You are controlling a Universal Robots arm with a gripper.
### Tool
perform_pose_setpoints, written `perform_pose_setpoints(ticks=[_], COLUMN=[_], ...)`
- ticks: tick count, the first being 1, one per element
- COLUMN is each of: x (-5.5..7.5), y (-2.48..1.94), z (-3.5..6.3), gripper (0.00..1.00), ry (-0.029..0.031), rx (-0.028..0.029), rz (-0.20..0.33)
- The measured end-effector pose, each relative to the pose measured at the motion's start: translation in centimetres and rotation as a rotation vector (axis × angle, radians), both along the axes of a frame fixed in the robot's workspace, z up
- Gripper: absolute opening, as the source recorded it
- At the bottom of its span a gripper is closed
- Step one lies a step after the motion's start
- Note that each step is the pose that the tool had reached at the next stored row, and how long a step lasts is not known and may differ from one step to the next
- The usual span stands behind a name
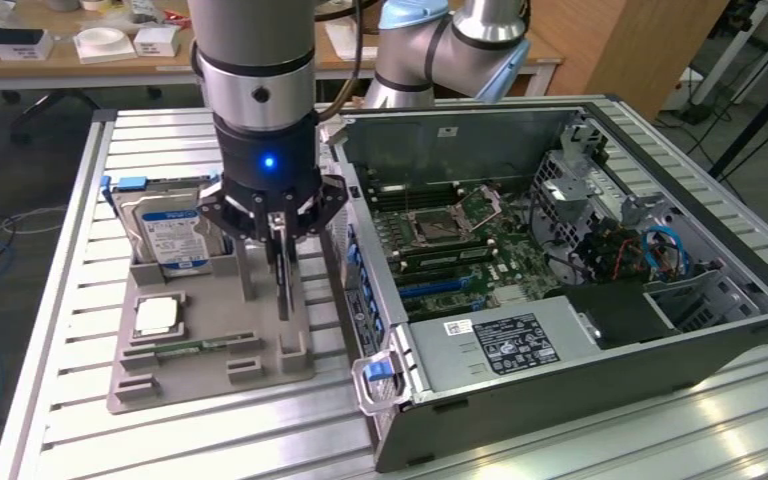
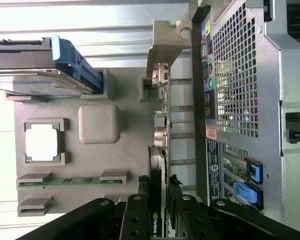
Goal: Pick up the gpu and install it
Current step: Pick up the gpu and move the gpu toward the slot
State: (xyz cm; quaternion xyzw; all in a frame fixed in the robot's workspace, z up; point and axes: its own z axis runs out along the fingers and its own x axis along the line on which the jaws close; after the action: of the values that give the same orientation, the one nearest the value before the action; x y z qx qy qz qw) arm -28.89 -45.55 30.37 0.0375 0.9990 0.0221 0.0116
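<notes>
Arm straight down over the parts tray, gripper on the gpu.

The open computer case (image 1: 558, 400) lies at the exterior view's right; just beside it the grey arm (image 1: 257, 60) hangs vertical, its wrist light glowing blue; the gripper (image 1: 277, 238) points down at the grey parts tray (image 1: 211, 375), jaws clamped on the gpu (image 1: 281, 290); the card stands on edge between hard drive (image 1: 171, 235) and case, its pale bracket (image 2: 166, 42) near the case.
</notes>
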Motion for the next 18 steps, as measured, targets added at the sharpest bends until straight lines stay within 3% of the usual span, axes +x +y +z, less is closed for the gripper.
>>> perform_pose_setpoints(ticks=[18], x=[0.0], y=[0.00], z=[2.19], gripper=[0.26], ry=[0.0000], rx=[0.0001], rz=[0.000])
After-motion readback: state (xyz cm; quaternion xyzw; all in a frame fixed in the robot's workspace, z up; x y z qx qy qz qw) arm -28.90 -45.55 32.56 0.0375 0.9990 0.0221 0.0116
